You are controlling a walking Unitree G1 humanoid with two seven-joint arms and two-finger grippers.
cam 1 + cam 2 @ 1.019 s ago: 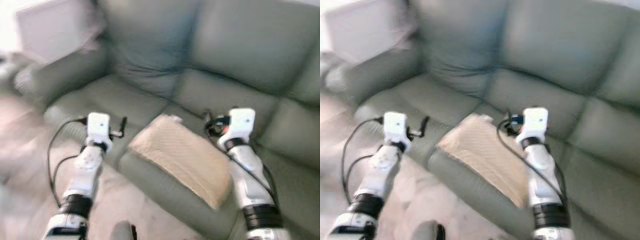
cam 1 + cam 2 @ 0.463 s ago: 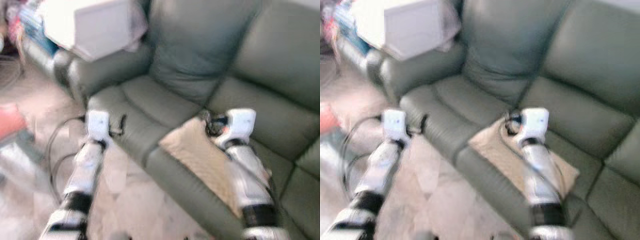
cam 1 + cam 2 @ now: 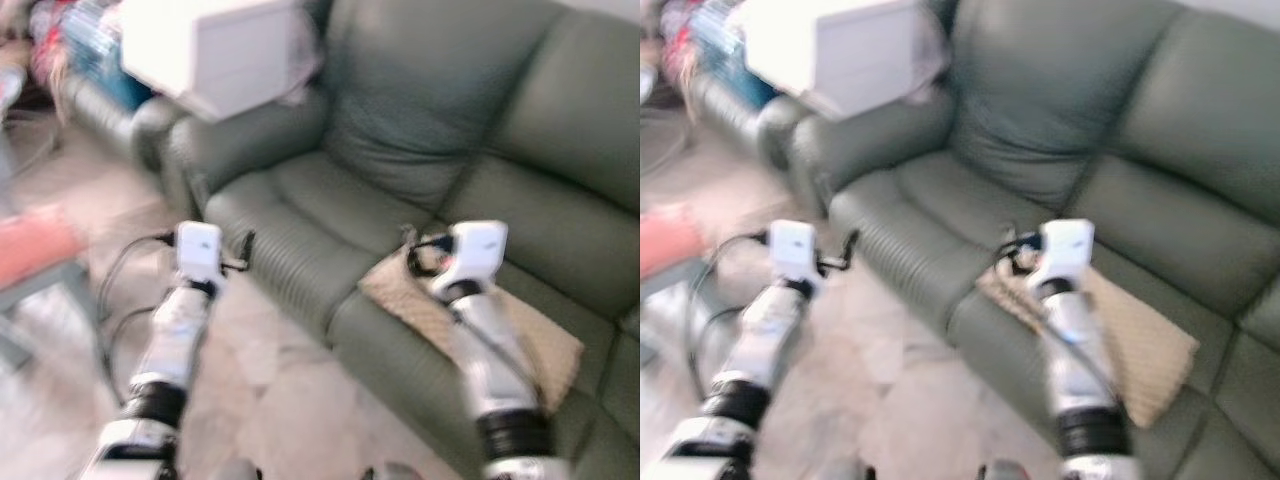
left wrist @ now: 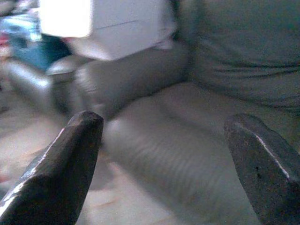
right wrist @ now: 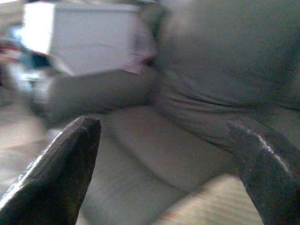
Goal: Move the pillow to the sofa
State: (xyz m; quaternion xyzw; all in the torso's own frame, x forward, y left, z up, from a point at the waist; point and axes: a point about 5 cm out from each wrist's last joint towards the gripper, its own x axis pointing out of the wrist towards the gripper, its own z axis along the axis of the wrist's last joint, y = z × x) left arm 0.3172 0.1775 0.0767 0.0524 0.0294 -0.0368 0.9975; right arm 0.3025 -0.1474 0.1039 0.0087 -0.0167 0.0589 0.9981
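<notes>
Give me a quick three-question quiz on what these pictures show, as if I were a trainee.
1. True or false: the pillow lies on the sofa.
2. Which is open: A) left hand only, B) right hand only, C) both?
3. What pale thing sits on the sofa's armrest?

Key: 1 true, on the seat by the front edge. 2 C, both open and holding nothing. 3 a white box.

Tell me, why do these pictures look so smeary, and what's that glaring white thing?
Both eye views are motion-blurred, softening the sofa and pillow. The white box on the armrest is overexposed, its detail washed out. Both wrist views are soft too, with the near fingertips dark and the sofa hazy.
</notes>
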